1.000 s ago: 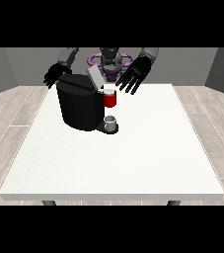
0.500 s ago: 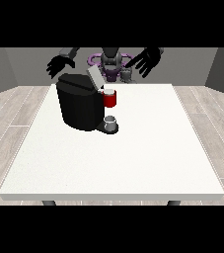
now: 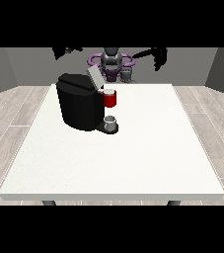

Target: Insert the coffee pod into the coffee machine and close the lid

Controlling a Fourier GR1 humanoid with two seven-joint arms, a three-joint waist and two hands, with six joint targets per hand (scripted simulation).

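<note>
Front view: both hands have risen clear of the coffee machine (image 3: 81,106), lid (image 3: 94,78) still up; finger state unclear; closing remains undone.

Illumination was even and diffuse, apparently from overhead. The white table (image 3: 133,163) appeared bright and uniform, without glare. No shadow lay at the foot of the black coffee machine (image 3: 79,106), whose faces were dark with little surface detail. The background walls were dim grey. No edge distortion was evident.
</note>
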